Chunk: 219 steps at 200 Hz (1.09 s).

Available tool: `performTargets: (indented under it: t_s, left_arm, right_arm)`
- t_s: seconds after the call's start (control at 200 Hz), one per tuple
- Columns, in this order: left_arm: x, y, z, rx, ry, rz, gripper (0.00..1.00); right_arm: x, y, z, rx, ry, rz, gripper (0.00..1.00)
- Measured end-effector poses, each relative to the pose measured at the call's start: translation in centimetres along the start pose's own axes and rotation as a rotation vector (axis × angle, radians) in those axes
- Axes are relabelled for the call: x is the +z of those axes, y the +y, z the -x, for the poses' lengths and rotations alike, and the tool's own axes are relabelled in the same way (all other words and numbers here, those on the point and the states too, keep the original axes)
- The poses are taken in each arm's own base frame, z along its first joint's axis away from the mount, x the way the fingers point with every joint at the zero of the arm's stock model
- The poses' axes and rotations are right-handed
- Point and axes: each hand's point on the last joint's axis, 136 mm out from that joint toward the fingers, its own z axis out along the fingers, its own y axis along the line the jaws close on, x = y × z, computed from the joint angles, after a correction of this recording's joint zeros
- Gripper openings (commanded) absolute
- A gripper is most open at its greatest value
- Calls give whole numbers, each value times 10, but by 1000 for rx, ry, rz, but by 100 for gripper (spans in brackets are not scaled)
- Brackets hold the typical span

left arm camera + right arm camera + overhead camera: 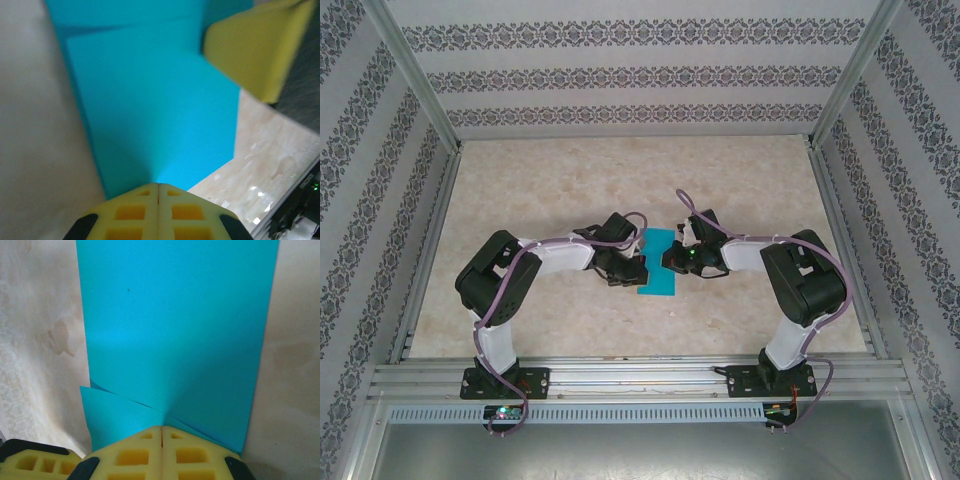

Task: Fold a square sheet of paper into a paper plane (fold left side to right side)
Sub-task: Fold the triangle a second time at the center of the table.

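**Top external view.** The square sheet of paper (657, 282) lay at the middle of the table (620, 180) as a narrow upright rectangle, so the left-to-right fold was judged done. The left gripper (640, 270) and right gripper (667, 258) met it from opposite sides.

**Left wrist view.** The left gripper (158, 192) had its jaws closed, tips meeting over the paper's near edge (160, 110). Whether they pinched a layer could not be told. A yellow finger (255, 45) of the right gripper rested at the far edge.

**Right wrist view.** The right gripper (161, 434) was likewise closed at the paper's edge, where overlapping layers (115, 410) splayed slightly. No pointed nose or wings showed, so the paper plane itself was judged mostly undone.
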Motion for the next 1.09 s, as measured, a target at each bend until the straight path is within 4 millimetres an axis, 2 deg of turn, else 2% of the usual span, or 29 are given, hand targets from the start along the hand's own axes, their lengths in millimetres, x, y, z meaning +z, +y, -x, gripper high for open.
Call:
performTargets:
  t_s: [0.17, 0.31, 0.52, 1.094]
  left_arm:
    - [-5, -7, 15, 5, -30, -18, 0]
    - [3, -7, 21, 2, -21, -25, 0]
    - [16, -1, 15, -15, 26, -32, 0]
    - [16, -2, 8, 81, 40, -63, 0]
  right_arm:
    - [0, 0, 0, 2, 2, -3, 0]
    - [0, 0, 0, 6, 7, -7, 0]
    - [0, -1, 0, 8, 10, -10, 0]
    - [0, -3, 1, 16, 48, -13, 0]
